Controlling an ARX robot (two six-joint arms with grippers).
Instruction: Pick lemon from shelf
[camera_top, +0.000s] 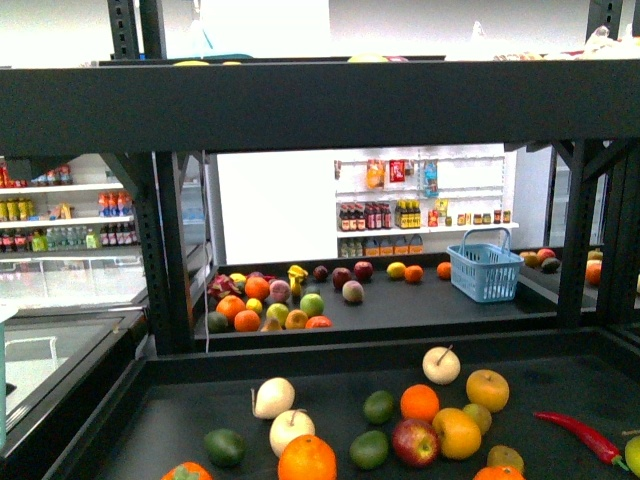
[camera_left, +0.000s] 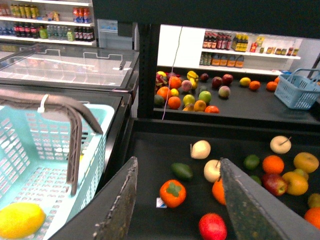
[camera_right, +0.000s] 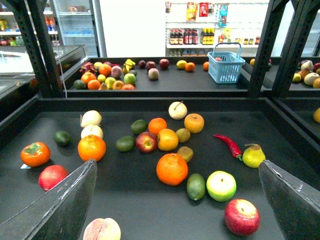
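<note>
I find the lemon (camera_left: 21, 220) lying in the basket (camera_left: 60, 150), off the shelf (camera_left: 150, 150), just outside the left gripper (camera_left: 180, 200). Both grippers gape wide, empty. I judge it light, firm, slick-skinned; grip across its narrow middle.

The shelf (camera_top: 300, 395) deck holds scattered fruit: an orange (camera_top: 307, 458) at six o'clock, a red chili (camera_top: 580, 434) at four, a blue basket (camera_top: 485, 266) farther back at two.
</note>
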